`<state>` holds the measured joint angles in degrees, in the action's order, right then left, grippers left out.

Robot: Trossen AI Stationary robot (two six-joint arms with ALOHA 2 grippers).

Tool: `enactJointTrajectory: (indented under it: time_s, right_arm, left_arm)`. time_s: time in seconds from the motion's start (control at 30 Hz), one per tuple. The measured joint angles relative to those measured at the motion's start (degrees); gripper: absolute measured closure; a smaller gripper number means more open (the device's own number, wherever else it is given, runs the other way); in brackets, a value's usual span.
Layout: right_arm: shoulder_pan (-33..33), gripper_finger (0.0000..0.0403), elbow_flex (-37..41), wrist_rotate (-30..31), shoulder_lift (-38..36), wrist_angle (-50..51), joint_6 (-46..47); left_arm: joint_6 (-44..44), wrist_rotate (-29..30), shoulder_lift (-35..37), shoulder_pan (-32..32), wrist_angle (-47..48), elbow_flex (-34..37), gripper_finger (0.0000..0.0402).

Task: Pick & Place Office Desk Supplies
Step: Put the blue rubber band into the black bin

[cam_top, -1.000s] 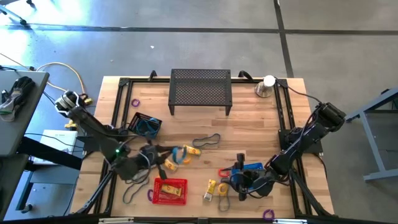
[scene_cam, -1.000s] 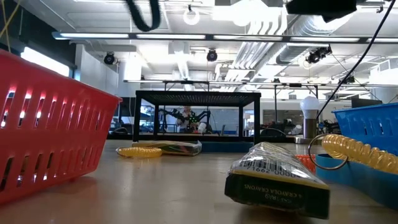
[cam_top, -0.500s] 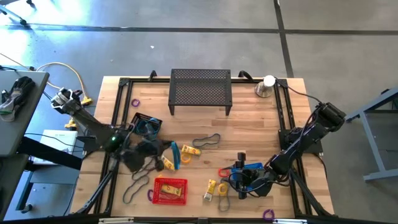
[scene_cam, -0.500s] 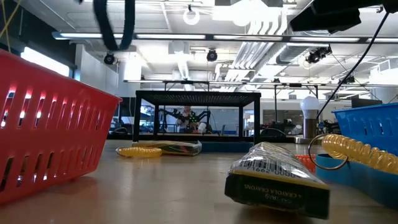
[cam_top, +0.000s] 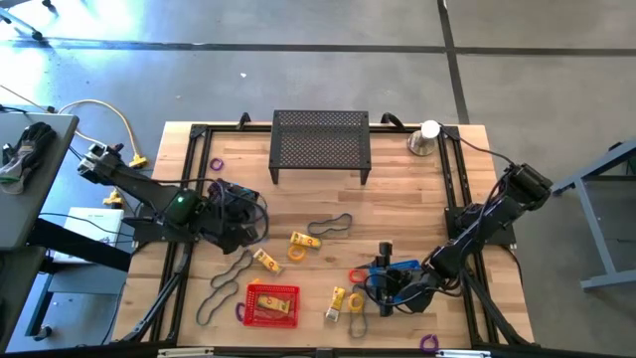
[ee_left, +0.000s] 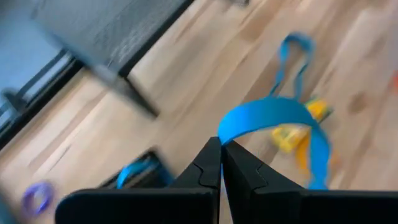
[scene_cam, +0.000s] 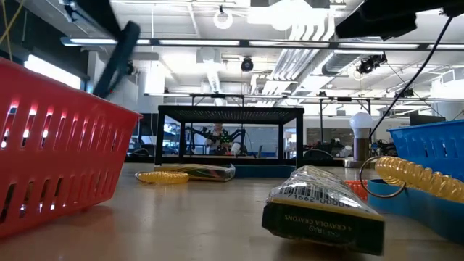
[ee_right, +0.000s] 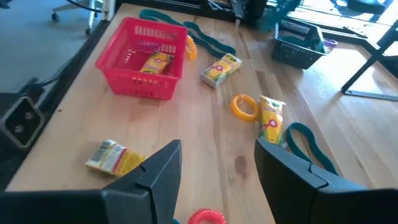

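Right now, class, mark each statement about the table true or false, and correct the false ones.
1. The left claw is shut on a blue band. True.
2. The right claw grips a yellow pack. False: it is open, with nothing between its fingers.
3. The red basket is empty. False: a yellow pack lies in it.
4. The black mesh stand stands upright on the table. True.
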<state>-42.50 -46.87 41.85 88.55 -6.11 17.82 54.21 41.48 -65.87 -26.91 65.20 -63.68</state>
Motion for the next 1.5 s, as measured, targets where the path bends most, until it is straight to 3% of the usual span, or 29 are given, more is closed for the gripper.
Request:
enactJointTrajectory:
  time_s: [0.3,0.4,0.53,1.1,1.33,1.5]
  right_arm:
    - [3.2,0.0211,0.0,-4.3,0.0,0.3,0.2]
    - [3.7,0.0211,0.0,-6.0,0.0,0.3,0.5]
    - [3.7,0.0211,0.0,-6.3,0.0,0.4,0.6]
    - [3.6,0.0211,0.0,-7.6,0.0,1.1,2.8]
    - [3.6,0.0211,0.0,-7.6,0.0,2.4,3.4]
    - [3.6,0.0211,0.0,-7.6,0.0,2.5,3.6]
  left_arm:
    - [9.8,-1.4,0.0,4.1,19.6,-3.1,0.0401]
    - [12.2,-4.4,-0.6,6.4,24.7,-3.1,0.0401]
    - [10.3,-9.4,-1.5,9.7,24.8,-2.6,0.0401]
    - [-2.4,-10.8,-11.6,20.9,24.8,-2.6,0.0401]
    - [-10.0,-15.9,-15.0,23.9,24.8,-2.5,0.0401]
    - [-13.2,-15.9,-15.4,26.7,24.8,-2.5,0.0401]
